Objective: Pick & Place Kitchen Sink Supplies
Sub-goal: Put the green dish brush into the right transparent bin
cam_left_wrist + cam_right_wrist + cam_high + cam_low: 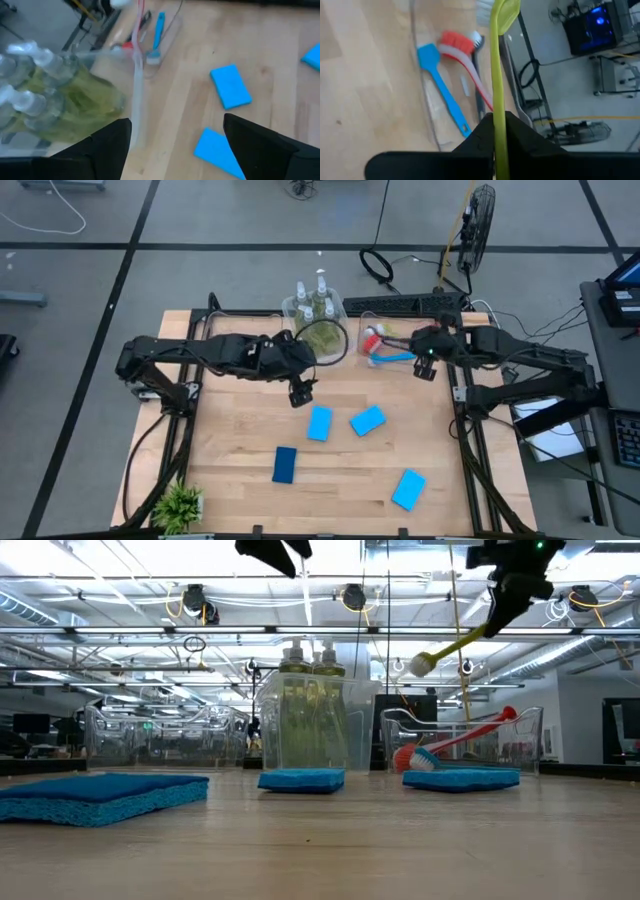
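Several clear bottles (315,305) of yellow-green liquid stand in a clear bin (315,725) at the table's far side. Beside it, a second clear bin (372,322) holds a red brush (465,55), a blue brush (442,90) and a dark one. My right gripper (497,615) hangs above that bin, shut on a green brush (450,648). My left gripper (175,145) hovers open and holds nothing, near the bottle bin, above the table. Blue sponges (319,423) (367,420) (285,464) lie flat on the table. My right gripper pinches the green brush's handle (496,107) between its two fingers. The handle runs on forward in line with the fingers, slanting down toward the bins. Its white-bristled head (421,665) hangs clear above the brush bin.
Another blue sponge (408,489) lies near the front right. A small green potted plant (180,505) stands at the front left corner. Black frame rails run along the table's left and right edges. Bare wood shows in front of the bins.
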### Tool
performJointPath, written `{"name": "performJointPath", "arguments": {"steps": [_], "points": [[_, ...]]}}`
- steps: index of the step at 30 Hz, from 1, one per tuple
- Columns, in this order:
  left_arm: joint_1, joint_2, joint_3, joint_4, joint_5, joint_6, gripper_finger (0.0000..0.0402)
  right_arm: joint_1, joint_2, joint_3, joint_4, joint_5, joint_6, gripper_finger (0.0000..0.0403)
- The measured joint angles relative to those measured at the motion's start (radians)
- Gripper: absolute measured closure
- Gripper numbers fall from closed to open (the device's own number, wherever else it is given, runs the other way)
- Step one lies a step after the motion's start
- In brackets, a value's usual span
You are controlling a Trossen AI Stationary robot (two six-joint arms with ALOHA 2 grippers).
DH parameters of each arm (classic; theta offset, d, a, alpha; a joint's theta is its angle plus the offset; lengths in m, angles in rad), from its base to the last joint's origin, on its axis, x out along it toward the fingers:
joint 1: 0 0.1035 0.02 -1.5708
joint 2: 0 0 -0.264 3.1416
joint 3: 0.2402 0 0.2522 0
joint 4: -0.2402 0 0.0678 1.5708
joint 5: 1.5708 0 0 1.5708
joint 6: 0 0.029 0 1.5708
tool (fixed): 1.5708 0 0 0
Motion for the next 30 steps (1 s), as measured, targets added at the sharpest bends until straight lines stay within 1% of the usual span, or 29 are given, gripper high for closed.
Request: {"name": "performJointPath", "arguments": {"steps": [3, 6, 10, 12, 14, 16, 21, 24, 30], "points": [[0.001, -0.063, -0.068, 0.029, -0.015, -0.011, 0.0089, -0.047, -0.004, -0.038, 0.014, -0.011, -0.043, 0.0394], [0.001, -0.151, -0.193, 0.149, -0.024, -0.038, 0.0086, -0.091, -0.011, -0.109, 0.072, -0.053, -0.078, 0.0394], [-0.005, -0.295, -0.38, 0.308, -0.025, -0.075, 0.0076, -0.145, -0.021, -0.214, 0.199, -0.137, -0.138, 0.0394], [-0.009, -0.364, -0.467, 0.344, -0.025, -0.101, 0.0072, -0.168, -0.02, -0.259, 0.274, -0.189, -0.163, 0.0394], [-0.017, -0.432, -0.543, 0.416, -0.024, -0.124, 0.0069, -0.195, -0.02, -0.298, 0.336, -0.221, -0.201, 0.0394], [-0.025, -0.5, -0.612, 0.438, -0.026, -0.143, 0.0069, -0.218, -0.017, -0.328, 0.392, -0.243, -0.232, 0.0394], [-0.048, -0.644, -0.75, 0.55, -0.035, -0.171, 0.0078, -0.288, -0.016, -0.374, 0.471, -0.301, -0.301, 0.0394], [-0.057, -0.719, -0.821, 0.595, -0.059, -0.188, 0.0085, -0.329, -0.017, -0.389, 0.482, -0.359, -0.329, 0.0393], [-0.066, -0.814, -0.932, 0.68, -0.078, -0.213, 0.0091, -0.379, -0.016, -0.423, 0.532, -0.432, -0.34, 0.0389]]}}
